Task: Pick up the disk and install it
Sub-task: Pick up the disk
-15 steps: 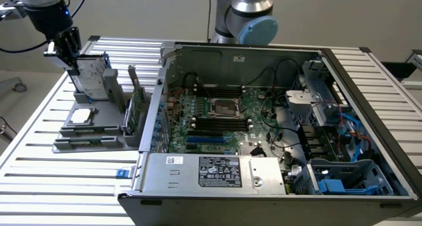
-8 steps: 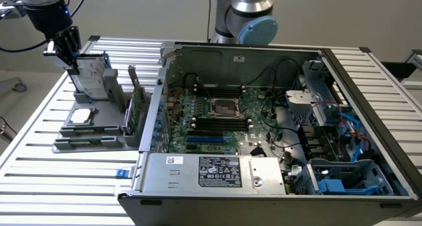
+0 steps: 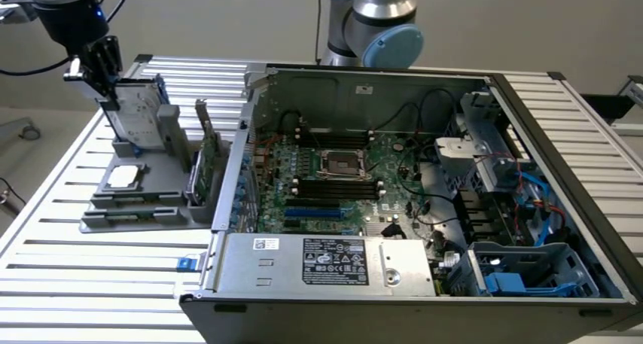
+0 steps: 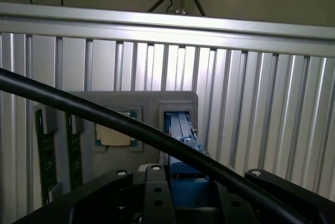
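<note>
The disk [image 3: 141,112], silver-grey in a blue carrier, stands on edge in a slot at the back of the grey holder tray [image 3: 129,208] on the exterior view's left. My gripper [image 3: 101,82] sits over the disk's upper end with its fingers closed on both sides. In the wrist view the blue carrier of the disk [image 4: 180,130] runs from its slot up between the black fingers of my gripper [image 4: 183,182]. The disk's lower end is still in the slot.
The tray also holds a small square silver chip [image 3: 123,177] and an upright green circuit card [image 3: 204,167]. An open computer case [image 3: 402,171] lies on the exterior view's right, with blue drive bays [image 3: 522,272] at its near corner. A black cable [image 4: 104,116] crosses the wrist view.
</note>
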